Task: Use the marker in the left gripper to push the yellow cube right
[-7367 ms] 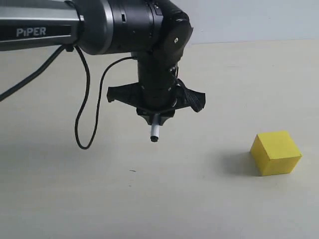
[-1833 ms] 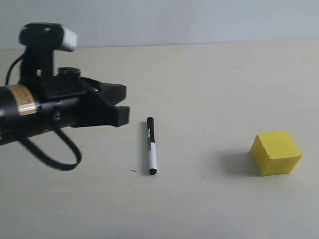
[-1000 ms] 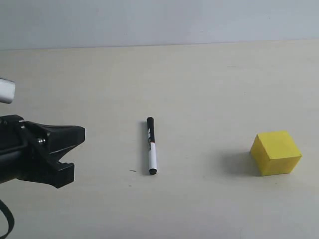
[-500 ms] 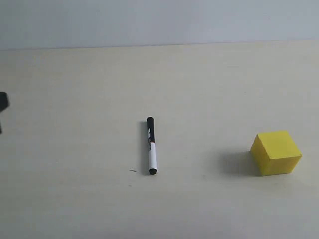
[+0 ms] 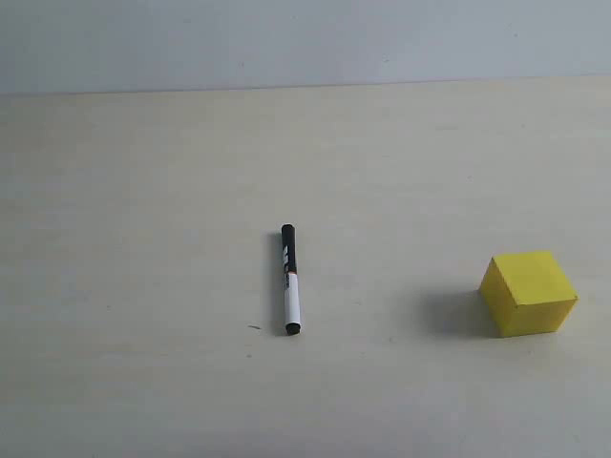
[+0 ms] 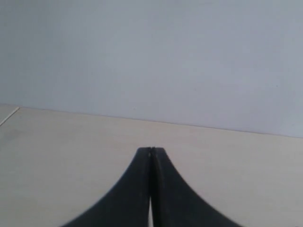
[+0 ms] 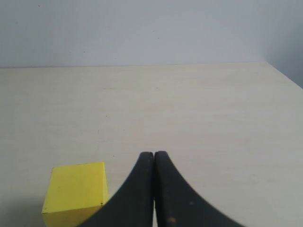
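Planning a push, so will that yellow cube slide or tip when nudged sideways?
The yellow cube would probably slide rather than tip: it sits flat on a wide face. Its sharp edges mean it shouldn't roll. The smooth table likely offers little drag.

right gripper: fingertips pressed together, empty | yellow cube: beside it, apart

1. Tabletop: pale beige and matte, running out ahead of the left hand to a straight far edge.
2. Wall: plain pale grey-blue, upright beyond that edge, facing the hand.
3. Tiny dark speck: lies on the tabletop.
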Motion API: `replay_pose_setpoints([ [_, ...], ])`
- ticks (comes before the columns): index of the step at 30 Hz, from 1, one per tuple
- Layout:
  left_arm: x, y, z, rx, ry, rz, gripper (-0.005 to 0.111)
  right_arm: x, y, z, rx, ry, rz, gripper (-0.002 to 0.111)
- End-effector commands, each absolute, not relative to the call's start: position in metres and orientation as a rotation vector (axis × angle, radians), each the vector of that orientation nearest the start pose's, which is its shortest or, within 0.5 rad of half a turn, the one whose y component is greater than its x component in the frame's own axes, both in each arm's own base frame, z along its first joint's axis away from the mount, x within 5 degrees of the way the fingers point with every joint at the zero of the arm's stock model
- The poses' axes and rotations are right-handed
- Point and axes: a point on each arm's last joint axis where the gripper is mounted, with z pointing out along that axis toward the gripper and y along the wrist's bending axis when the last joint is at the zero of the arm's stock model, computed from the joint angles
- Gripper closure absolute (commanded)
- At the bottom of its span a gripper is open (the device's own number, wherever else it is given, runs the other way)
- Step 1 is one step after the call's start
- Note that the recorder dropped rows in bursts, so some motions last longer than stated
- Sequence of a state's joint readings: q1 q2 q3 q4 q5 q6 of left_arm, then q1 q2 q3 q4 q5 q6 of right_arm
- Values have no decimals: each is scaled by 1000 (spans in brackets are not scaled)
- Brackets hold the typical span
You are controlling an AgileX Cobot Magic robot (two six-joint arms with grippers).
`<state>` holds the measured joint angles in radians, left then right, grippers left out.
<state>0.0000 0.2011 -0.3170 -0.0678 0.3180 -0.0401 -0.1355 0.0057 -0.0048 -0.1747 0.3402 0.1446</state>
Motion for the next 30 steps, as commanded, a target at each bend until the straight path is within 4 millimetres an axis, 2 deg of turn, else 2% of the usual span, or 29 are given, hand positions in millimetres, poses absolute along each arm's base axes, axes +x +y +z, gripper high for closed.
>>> replay_pose_setpoints([
  [1,53,0,276,-91,1685,-57,107,52,-13,184,142,1809,-177,108],
  [5,51,0,268,-91,1689,-57,107,52,-13,184,142,1809,-177,108],
  [13,56,1,216,-67,1660,-20,107,52,-13,184,140,1809,-178,108],
  [17,57,1,197,-18,1665,11,107,52,-13,184,143,1809,-176,108],
  [30,55,-7,195,127,1676,-72,107,52,-13,184,143,1809,-176,108],
])
